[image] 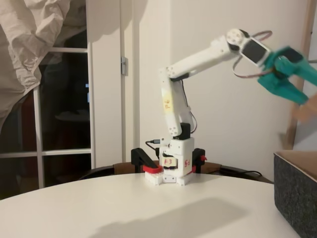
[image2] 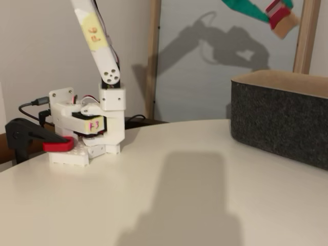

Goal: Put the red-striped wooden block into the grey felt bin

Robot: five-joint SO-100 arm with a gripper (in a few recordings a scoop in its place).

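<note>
Red-striped wooden block [image2: 281,18] sits just below teal jaws.

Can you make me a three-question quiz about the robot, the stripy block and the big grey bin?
1. Where is the red-striped wooden block?
A. flat on the table
B. in the air above the grey felt bin
C. beside the arm's base

2. What colour is the gripper?
A. teal
B. yellow
C. black

3. What is the gripper doing?
A. hanging open with nothing in it
B. resting on the table
C. holding the block

Answers: 1 B, the block shows high over the bin's rim. 2 A, both fixed views show teal fingers. 3 C, the block sits at the fingertips, off any surface.
</note>
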